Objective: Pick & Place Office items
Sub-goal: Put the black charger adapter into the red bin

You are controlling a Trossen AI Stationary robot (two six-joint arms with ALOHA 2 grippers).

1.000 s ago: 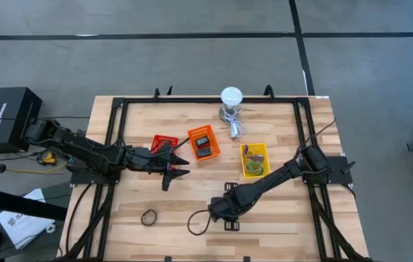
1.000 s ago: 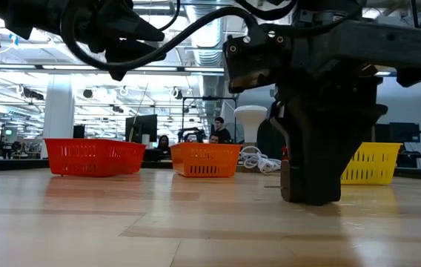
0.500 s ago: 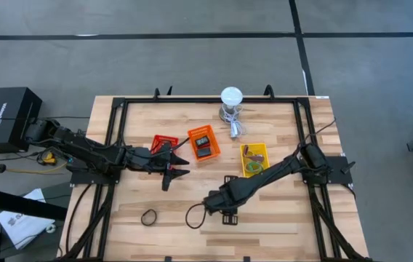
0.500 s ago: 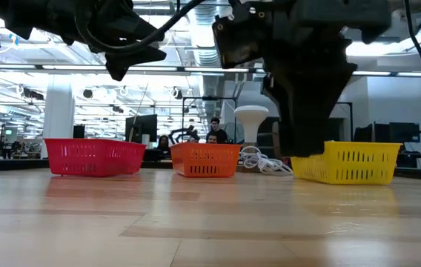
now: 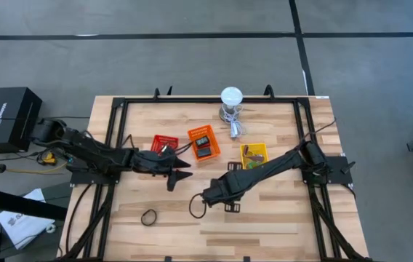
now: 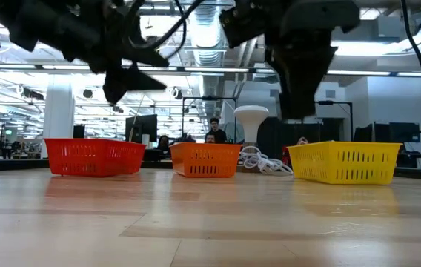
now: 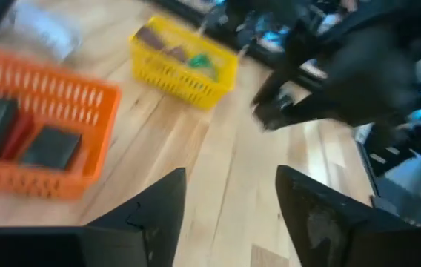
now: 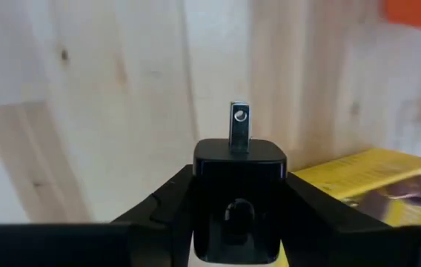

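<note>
From above, I see my left gripper (image 5: 179, 170) hanging just in front of the red basket (image 5: 164, 143), its fingers (image 7: 310, 211) spread apart with nothing between them in its wrist view. A black band ring (image 5: 149, 217) lies alone on the table (image 5: 279, 233) near the front edge, something the low view does not show. At centre, my right gripper (image 5: 208, 196) is clamped on a black charger block (image 8: 239, 193); only its own wrist camera shows the boxy body with one metal prong standing up from it, held above the wood. Three baskets sit in a row: red, orange (image 5: 203, 143), yellow (image 5: 254, 159). Two dark blocks (image 7: 47, 147) lie in the orange one; the yellow holds green and brown bits (image 7: 199, 62). One white-domed lamp (image 5: 231, 97) stands behind.
</note>
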